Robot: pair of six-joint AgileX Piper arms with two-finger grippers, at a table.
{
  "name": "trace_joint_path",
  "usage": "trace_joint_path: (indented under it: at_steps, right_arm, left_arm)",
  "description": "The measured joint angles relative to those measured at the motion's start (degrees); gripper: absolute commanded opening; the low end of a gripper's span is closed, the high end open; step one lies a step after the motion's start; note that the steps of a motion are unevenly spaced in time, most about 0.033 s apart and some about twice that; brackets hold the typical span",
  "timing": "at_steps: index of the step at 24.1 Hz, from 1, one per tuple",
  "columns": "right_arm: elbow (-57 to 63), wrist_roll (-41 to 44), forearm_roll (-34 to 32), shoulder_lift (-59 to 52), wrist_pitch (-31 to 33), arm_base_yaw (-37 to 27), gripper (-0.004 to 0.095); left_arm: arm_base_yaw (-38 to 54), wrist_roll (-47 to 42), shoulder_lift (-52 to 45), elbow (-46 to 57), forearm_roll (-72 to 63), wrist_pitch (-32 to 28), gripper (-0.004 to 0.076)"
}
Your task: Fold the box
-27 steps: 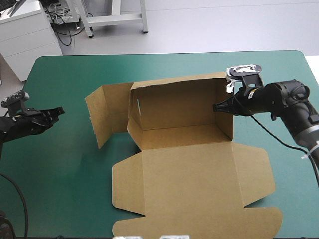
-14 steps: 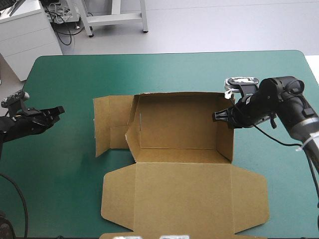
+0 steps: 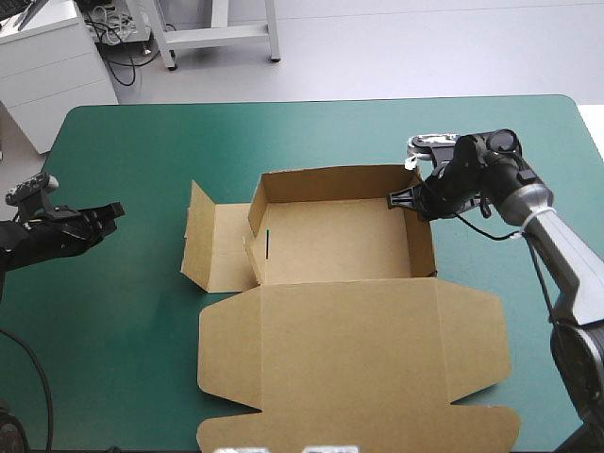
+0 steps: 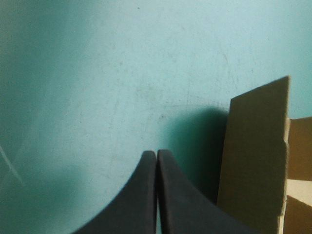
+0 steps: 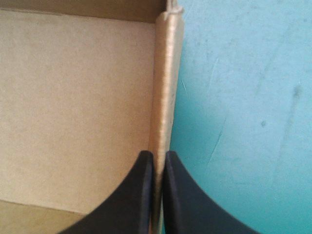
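The brown box [image 3: 340, 326] lies in the middle of the table, on the teal-green cover [image 3: 123, 142]; its tray [image 3: 335, 243] stands open with the far, right and left walls raised, and the lid [image 3: 349, 377] lies flat, spreading from the tray toward 6 o'clock as far as the near edge; at the tray's 9 o'clock a side flap [image 3: 212, 247] is unfolded outward, its outer end tilted up off the cover; the right gripper [image 3: 394, 200] comes in from 3 o'clock and reaches the tray at about 2 o'clock, near the far right corner; in the right wrist view its black fingers are all but closed, clamping the top edge of the right wall [image 5: 165, 83] between them, the tray floor to one side and the cover to the other; the left gripper [image 3: 115, 209] hangs at the table's 9 o'clock, well apart from the box, pointing toward 3 o'clock; its fingers are pressed together in one pointed arch and grasp nothing, with the flap's edge ahead of them and to one side.
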Motion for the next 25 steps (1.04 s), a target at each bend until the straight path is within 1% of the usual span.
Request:
trace_joint_path:
  at_steps: [5, 6, 8, 11, 12, 13, 14, 15, 16, 17, 18, 21, 25]
  right_arm:
    - [-3.88, 0.47, -0.81, 4.7, 0.65, 0.0, -0.0011]
    - [-4.45, 0.6, -0.9, 5.25, 1.0, 0.0, 0.0008]
    - [-5.53, 0.6, -0.95, 5.91, 1.94, 0.0, 0.0076]
    - [-6.46, 0.39, -1.23, 6.51, 2.89, 0.0, 0.0248]
    - [-6.67, 0.23, -1.23, 6.71, 3.13, 0.0, 0.0343]
    - [-6.92, 0.18, -1.23, 7.05, 3.63, 0.0, 0.0409]
    - [-7.27, 0.18, -1.23, 7.39, 4.17, 0.0, 0.0577]
    - [-8.48, 0.13, -1.51, 7.96, 5.54, 0.0, 0.0653]
    - [-9.32, 0.13, -1.96, 8.04, 6.51, 0.0, 0.0769]
    - [-12.28, 0.13, -3.25, 8.31, 8.52, 0.0, 0.0797]
    - [-13.63, 0.13, -3.9, 8.31, 8.99, 0.0, 0.0813]
    - [-19.75, 0.44, -4.59, 7.36, 9.6, 0.0, 0.0812]
    - [-20.4, 0.96, -4.51, 3.3, 10.17, 0.0, 0.0811]
  left_arm:
    - [0.0, -0.07, 0.0, 0.0, 0.0, 0.23, -0.0032]
    - [0.0, -0.09, 0.0, 0.0, 0.0, 0.23, -0.0032]
    - [0.0, -0.13, 0.0, 0.0, 0.0, 0.26, -0.0032]
    - [0.0, -0.13, 0.0, 0.0, 0.0, 0.32, -0.0032]
    - [0.0, -0.13, 0.0, 0.0, 0.0, 0.37, -0.0032]
    - [0.0, -0.13, 0.0, 0.0, 0.0, 0.44, -0.0032]
    - [0.0, -0.13, 0.0, 0.0, 0.0, 0.44, -0.0032]
    - [0.0, -0.13, 0.0, 0.0, 0.0, 0.44, -0.0032]
    - [0.0, -0.13, 0.0, 0.0, 0.0, 0.44, -0.0032]
    - [0.0, -0.13, 0.0, 0.0, 0.2, 0.44, -0.0032]
    - [0.0, -0.13, 0.0, 0.0, 0.24, 0.44, -0.0032]
    - [0.0, -0.15, 0.0, 0.0, 0.49, 0.46, -0.0032]
    - [0.0, -0.15, 0.0, 0.0, 0.55, 0.21, -0.0032]
